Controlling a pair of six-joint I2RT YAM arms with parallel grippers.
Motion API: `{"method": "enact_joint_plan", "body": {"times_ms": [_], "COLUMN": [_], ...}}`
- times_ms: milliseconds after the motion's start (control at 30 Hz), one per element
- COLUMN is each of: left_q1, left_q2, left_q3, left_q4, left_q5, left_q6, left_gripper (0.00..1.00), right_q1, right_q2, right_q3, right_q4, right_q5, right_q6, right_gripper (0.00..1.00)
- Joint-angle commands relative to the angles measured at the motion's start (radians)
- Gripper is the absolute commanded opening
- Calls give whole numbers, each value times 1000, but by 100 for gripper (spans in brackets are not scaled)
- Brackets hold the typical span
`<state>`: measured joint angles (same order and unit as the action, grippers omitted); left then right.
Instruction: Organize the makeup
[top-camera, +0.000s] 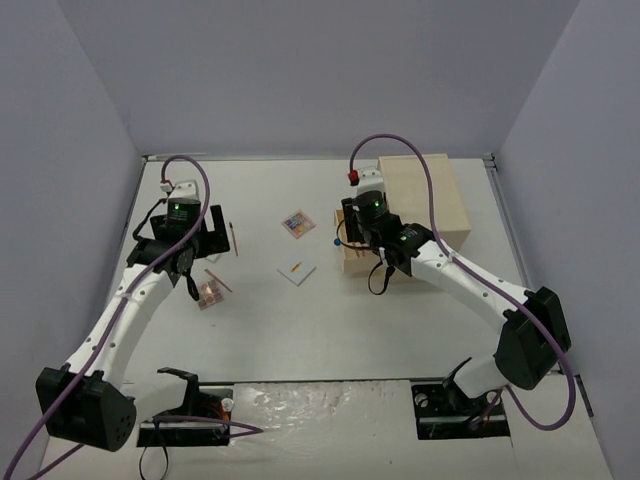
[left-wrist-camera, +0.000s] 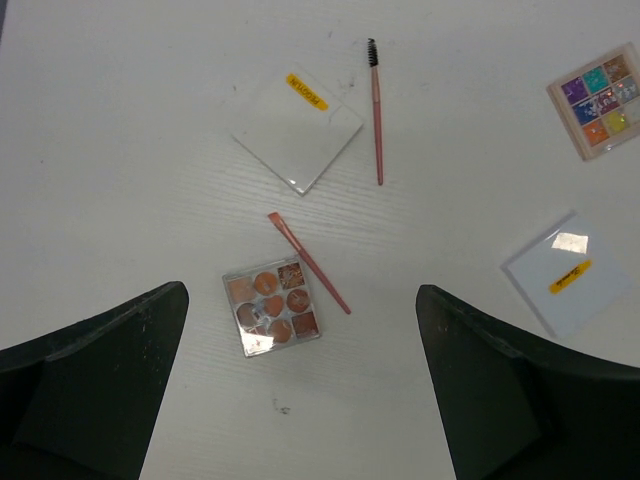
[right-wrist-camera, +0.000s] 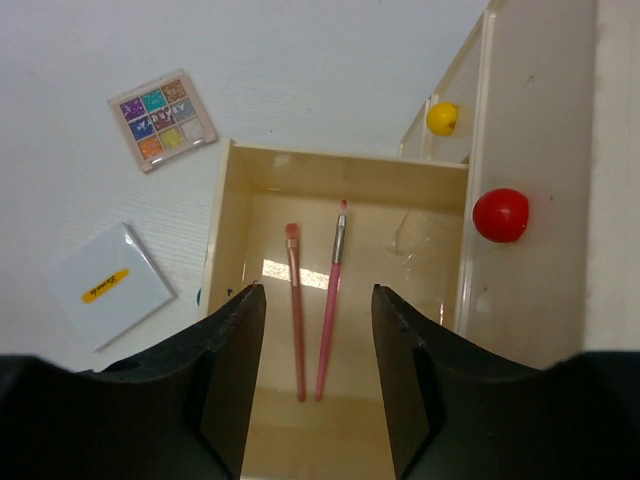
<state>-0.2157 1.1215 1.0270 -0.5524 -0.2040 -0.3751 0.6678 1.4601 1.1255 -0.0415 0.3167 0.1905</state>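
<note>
My right gripper (right-wrist-camera: 318, 292) hangs open over a pulled-out drawer (right-wrist-camera: 228, 240) of the beige wooden box (top-camera: 420, 195). Two pink brushes (right-wrist-camera: 296, 310) (right-wrist-camera: 331, 300) lie side by side on the drawer floor, and neither pad touches them. Left of the drawer sit a colourful palette (right-wrist-camera: 162, 119) and a white card (right-wrist-camera: 110, 285). Over at the left, my other gripper (left-wrist-camera: 302, 295) is open above the table. Below it are an orange-toned palette (left-wrist-camera: 272, 307), a pink brush (left-wrist-camera: 309, 263), a spoolie wand (left-wrist-camera: 376, 110) and another white card (left-wrist-camera: 298, 127).
The box stands at the back right, with a red knob (right-wrist-camera: 500, 214) and a yellow knob (right-wrist-camera: 442, 118) on its drawers. In the left wrist view the colourful palette (left-wrist-camera: 601, 99) and the mid-table white card (left-wrist-camera: 571, 270) lie to the right.
</note>
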Motion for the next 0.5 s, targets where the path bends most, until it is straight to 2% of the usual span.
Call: {"method": "enact_joint_plan", "body": {"times_ms": [0,167,267,467], "left_q1": [3,-5,-8,-16], "left_q2": [102,247,350,559], "left_q3": [130,218,280,396], "left_q4": [-1,-3,2,-6], "left_q5": [68,78,69,71], "left_q6": [-84,-130,-147,-158], "left_gripper": [97,97,96,89], "right_q1": [-5,-7,-7,-7], "right_q2": [-63,-127,-182,-274], "right_q3": [35,49,44,19], "right_q4": [51,48,48,48], "right_q5": [-8,-36,-63,-59], "right_q6": [-3,-23,-37,-64], "right_gripper": [51,85,100,100]}}
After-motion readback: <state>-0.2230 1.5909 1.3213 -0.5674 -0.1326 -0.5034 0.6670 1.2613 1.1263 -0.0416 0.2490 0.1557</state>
